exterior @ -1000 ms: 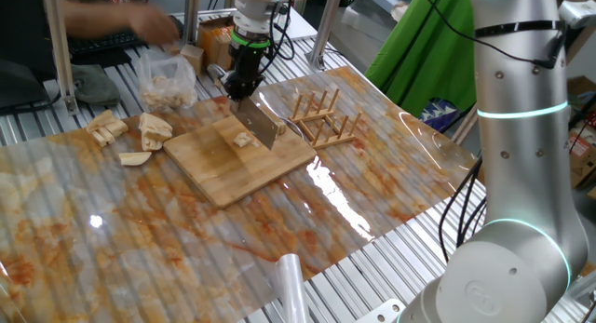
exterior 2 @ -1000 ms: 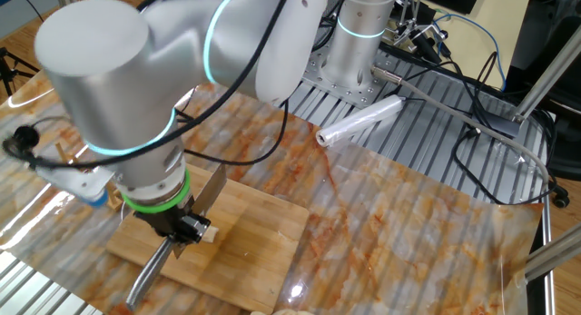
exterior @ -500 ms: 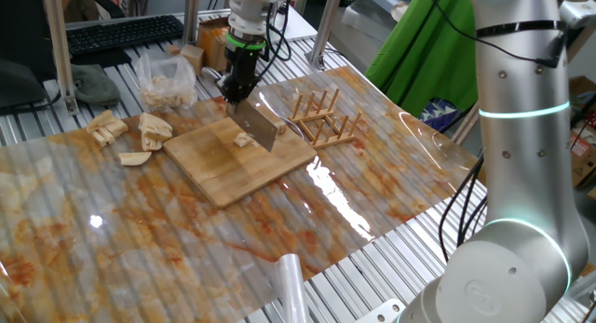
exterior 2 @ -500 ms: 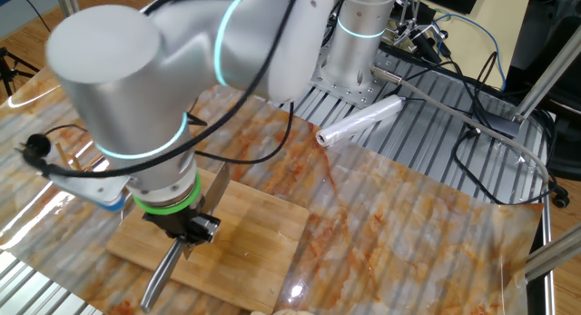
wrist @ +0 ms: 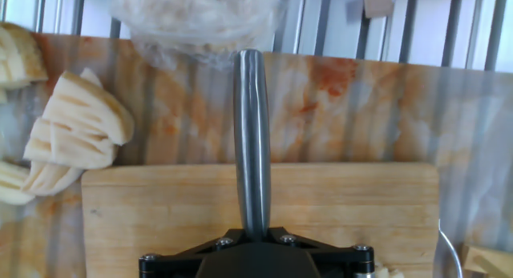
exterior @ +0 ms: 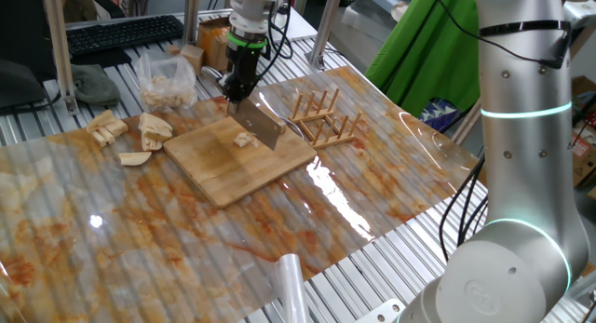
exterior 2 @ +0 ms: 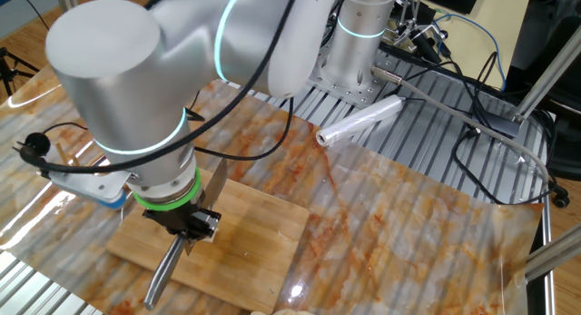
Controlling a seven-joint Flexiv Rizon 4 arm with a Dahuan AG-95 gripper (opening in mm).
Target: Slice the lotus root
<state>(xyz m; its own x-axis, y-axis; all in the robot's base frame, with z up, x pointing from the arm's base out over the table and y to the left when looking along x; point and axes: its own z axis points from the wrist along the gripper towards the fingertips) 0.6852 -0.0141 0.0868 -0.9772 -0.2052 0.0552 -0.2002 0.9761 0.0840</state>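
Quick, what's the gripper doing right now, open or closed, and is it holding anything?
Gripper: closed on the knife, blade down over the cutting board.

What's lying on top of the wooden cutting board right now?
On the cutting board sit a few small pieces of lotus root, right beside the cleaver blade held by the tool. Whatever lies beyond the blade is hidden by it.

One rectangular bamboo cutting board [exterior: 242, 158], one steel-handled cleaver [exterior: 259, 126], one wooden slotted rack [exterior: 323, 119], one clear plastic bag [exterior: 166, 81] upper left, one rolled film tube [exterior 2: 359, 122].
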